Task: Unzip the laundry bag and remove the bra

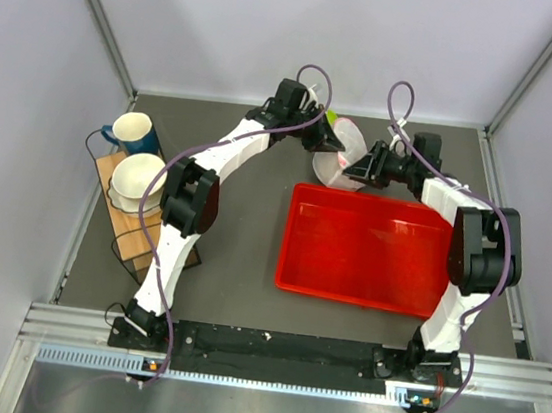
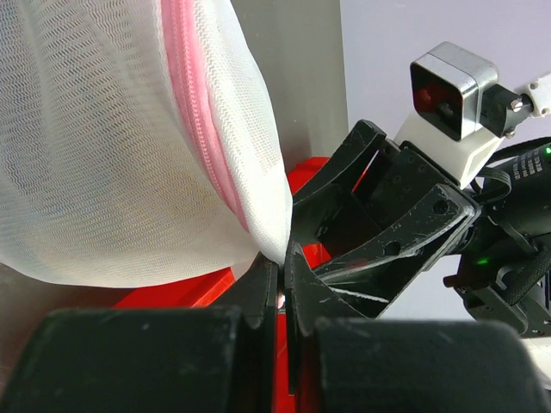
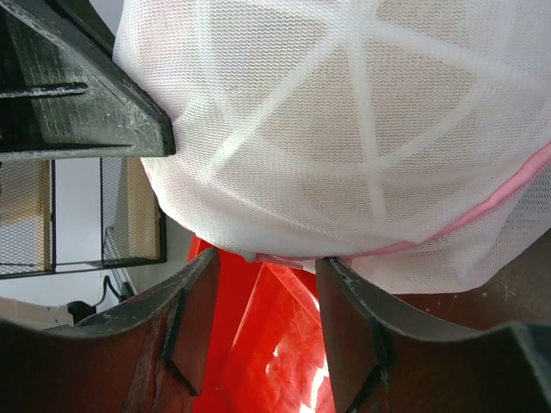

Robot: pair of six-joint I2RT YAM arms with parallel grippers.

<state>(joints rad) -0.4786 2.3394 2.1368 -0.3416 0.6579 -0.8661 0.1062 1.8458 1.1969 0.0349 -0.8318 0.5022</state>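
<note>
The left end effector [image 2: 282, 258] is fully closed, its two fingertips pinching the lower corner of the bag [image 2: 129, 155] where the white mesh meets the pink zip. In the top view this end effector [image 1: 323, 137] sits at the far middle of the bench [image 1: 240, 253], on the left side of the bag [image 1: 330, 173], which hangs off the surface just beyond the far edge of the tray [image 1: 367, 248].

The right end effector [image 3: 267, 262] stands about half open. The bag's [image 3: 344, 129] pink-trimmed lower edge sits right above the gap between its fingertips. Whether the fingers [image 3: 194, 318] touch the mesh cannot be told, and they are not clamped on it. From the left wrist, the right end effector [image 2: 314, 215] points at the same corner that the left one pinches, just beside it. From above it [image 1: 354, 171] comes in from the bag's right.

The zip [image 2: 194, 129] looks closed along the stretch that shows. The mesh domes outward on both halves, with white ribs crossing one half. What lies inside cannot be made out through the mesh, so the bra is not visible as such.

The red tray [image 3: 275, 344] lies under the bag's near side, to the right of centre on the bench. At the left, a rack [image 1: 136, 235] holds a blue mug [image 1: 132, 131] at its far end and a white bowl [image 1: 138, 178] just nearer.
</note>
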